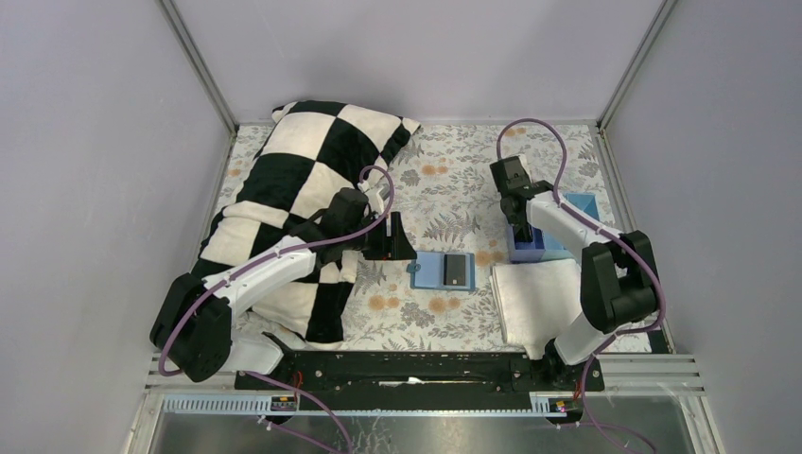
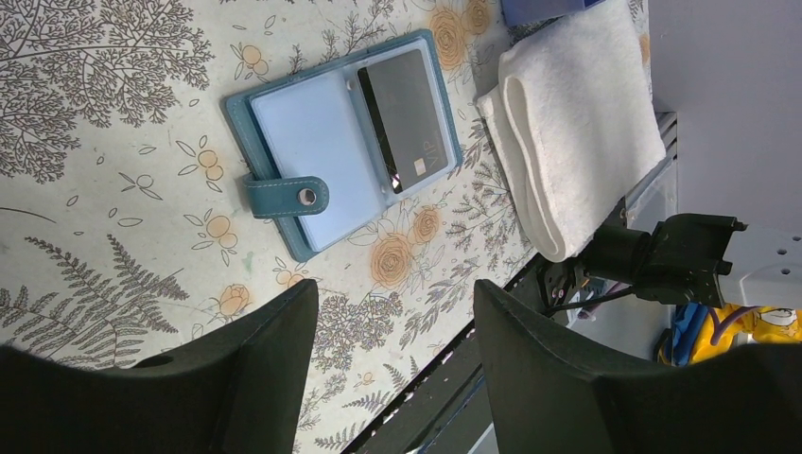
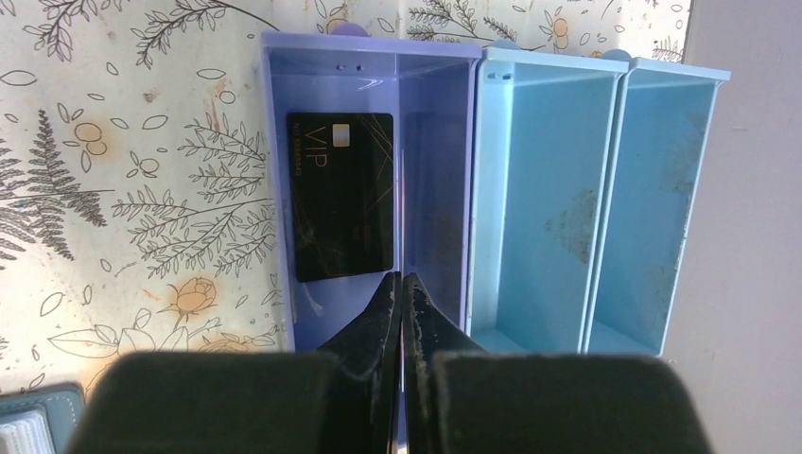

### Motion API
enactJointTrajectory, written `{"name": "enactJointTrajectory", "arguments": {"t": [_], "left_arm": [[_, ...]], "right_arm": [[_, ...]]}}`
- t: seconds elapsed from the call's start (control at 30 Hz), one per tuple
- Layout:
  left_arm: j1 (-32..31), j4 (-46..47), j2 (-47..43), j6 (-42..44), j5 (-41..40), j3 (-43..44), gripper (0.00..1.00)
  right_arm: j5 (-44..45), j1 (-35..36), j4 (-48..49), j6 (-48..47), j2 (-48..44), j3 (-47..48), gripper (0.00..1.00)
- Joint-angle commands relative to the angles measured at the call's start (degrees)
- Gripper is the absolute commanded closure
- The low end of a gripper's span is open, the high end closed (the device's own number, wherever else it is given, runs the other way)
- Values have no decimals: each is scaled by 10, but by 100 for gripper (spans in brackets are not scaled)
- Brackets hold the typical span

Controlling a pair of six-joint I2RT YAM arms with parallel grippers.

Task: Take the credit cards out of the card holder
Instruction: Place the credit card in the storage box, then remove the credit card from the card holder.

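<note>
The left gripper (image 2: 392,288) hangs over the flowered tablecloth (image 1: 454,180) with its two fingers standing well apart and nothing between them. Just ahead of its fingertips, a little to the left of the gap, lies the card holder (image 2: 312,142), opened flat on the cloth. Its strap (image 2: 284,196) with the snap points back toward the gripper. A dark card (image 2: 402,118) sits in the holder's right-hand half, still tucked in its clear pocket. The left-hand pocket looks pale and may be empty, though the sheen on the plastic makes that hard to tell. Farther ahead and to the right of this gripper is a folded white towel (image 2: 577,113), close beside the holder but apart from it. Behind the left arm, in the top view, a black-and-white checked blanket (image 1: 303,180) is heaped on the cloth.

The right gripper (image 3: 398,279) has its fingers pressed together and grips a thin card edge-on. It hovers over the near end of a blue tray (image 3: 544,208) with three long compartments. A black card (image 3: 340,194) lies flat on the floor of the leftmost one, just ahead of the fingertips and slightly left of them. The two compartments to the right of the gripper are paler blue.
</note>
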Motion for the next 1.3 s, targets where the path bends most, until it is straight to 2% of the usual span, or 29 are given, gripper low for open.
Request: {"name": "enactJointTrajectory", "arguments": {"t": [0.0,0.03,0.2,0.5,0.57,0.7,0.87,0.93,1.07,1.27], "left_arm": [[5,27,-6,7,8,-2,34],[5,27,-6,7,8,-2,34],[6,26,-3,9,9,-3,34],[5,26,-17,8,3,-7,34],[1,28,-23,3,-4,-5,34],[-38,43,6,-8,-14,16,34],[-78,99,66,-63,-15,31,34],[-84,118,87,-81,-19,31,35],[-110,128,129,-94,-43,44,36],[-116,216,181,-148,-49,25,44]], "right_arm": [[19,-5,25,-6,12,-8,100],[17,-6,25,-3,13,-9,99],[-1,-6,18,6,10,-8,76],[-38,-6,-27,29,-37,33,67],[-49,-6,-44,44,-62,49,61],[-126,-6,-61,104,-130,57,57],[-331,-2,-5,227,-223,-42,58],[-377,17,36,286,-254,-104,59],[-379,95,108,372,-277,-204,59],[-385,104,177,413,-266,-294,61]]}}
